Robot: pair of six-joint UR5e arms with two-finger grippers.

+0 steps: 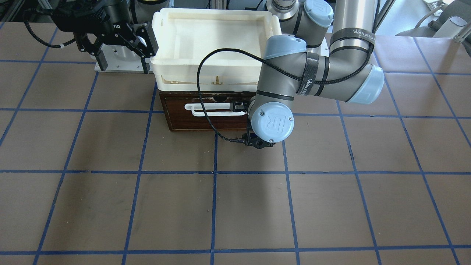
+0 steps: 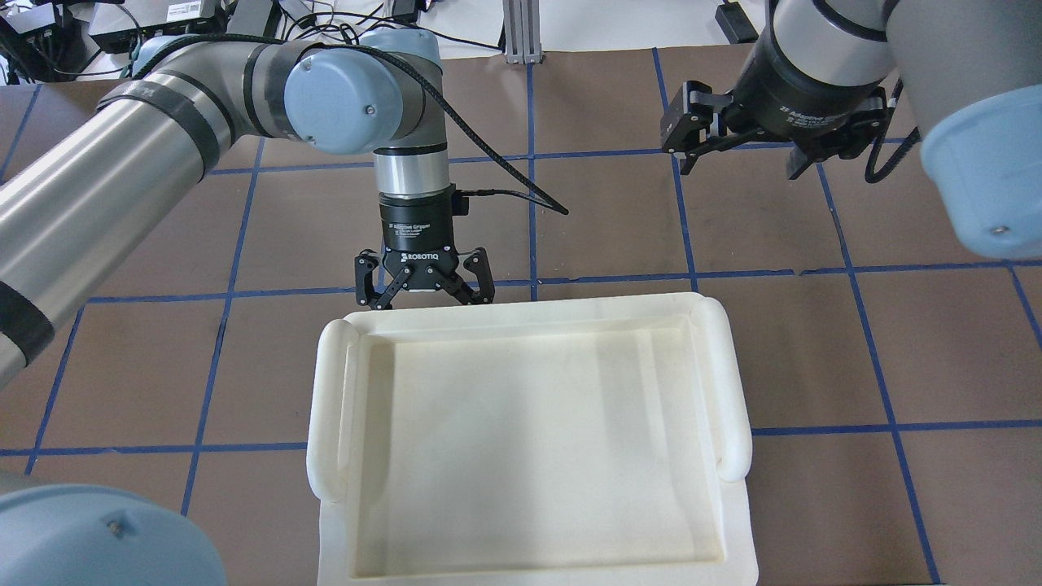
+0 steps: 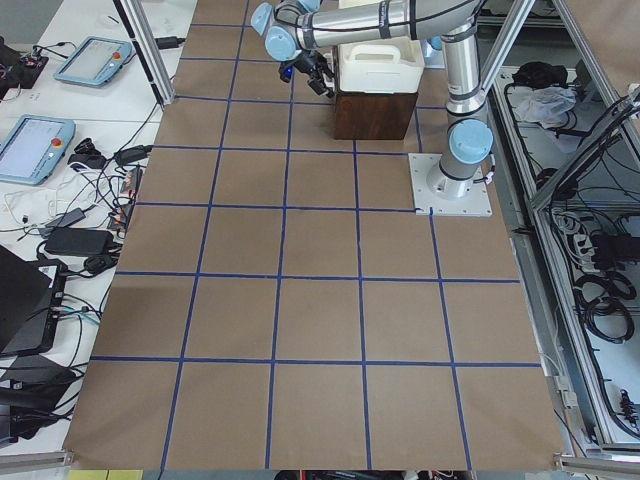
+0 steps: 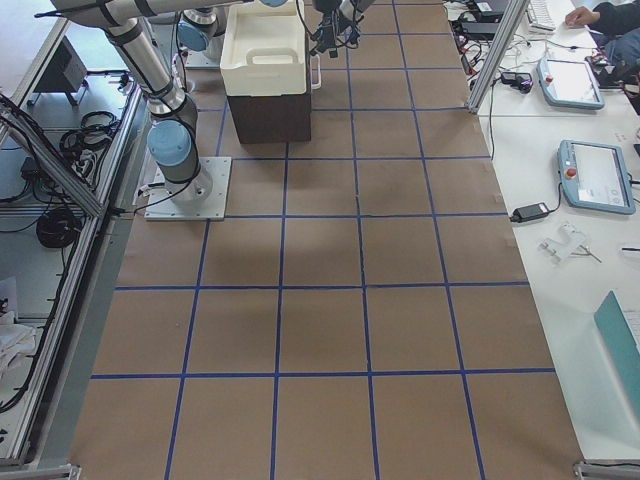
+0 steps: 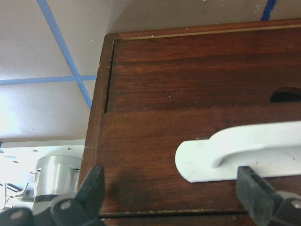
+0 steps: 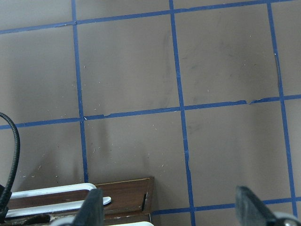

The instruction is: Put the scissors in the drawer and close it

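**Taped table, cabinet front and left gripper: the alignment that governs the drawer move**

A brown table (image 1: 110, 206) ruled with blue tape carries a dark wooden cabinet near the robot's base. The scissors show in no view, so whether they already lie inside cannot be told. The drawer (image 1: 176, 119) presents its dark front to the operators' side. None of its pale interior shows, so it reads as shut or very nearly so. Its white bar handle (image 5: 244, 150) runs level across the front, with its long axis parallel to the table.

The left gripper (image 2: 425, 295) faces this front squarely and lies just before it, though contact cannot be judged. It is spread wide. Its fingers (image 5: 94, 186) part along the same line as the bar, and one end of the handle lies between them. The drawer's travel is therefore straight ahead of this gripper, toward the robot. By this reading a flat push would seat the drawer. A pull would first call for the wrist to turn, so that the fingers cross the bar.

The right gripper (image 2: 742, 155), likewise spread and holding nothing, hangs off the far corner of the cabinet, well apart from the handle. The left arm is the nearer. A white tray (image 2: 326, 423) sits on top of the cabinet.
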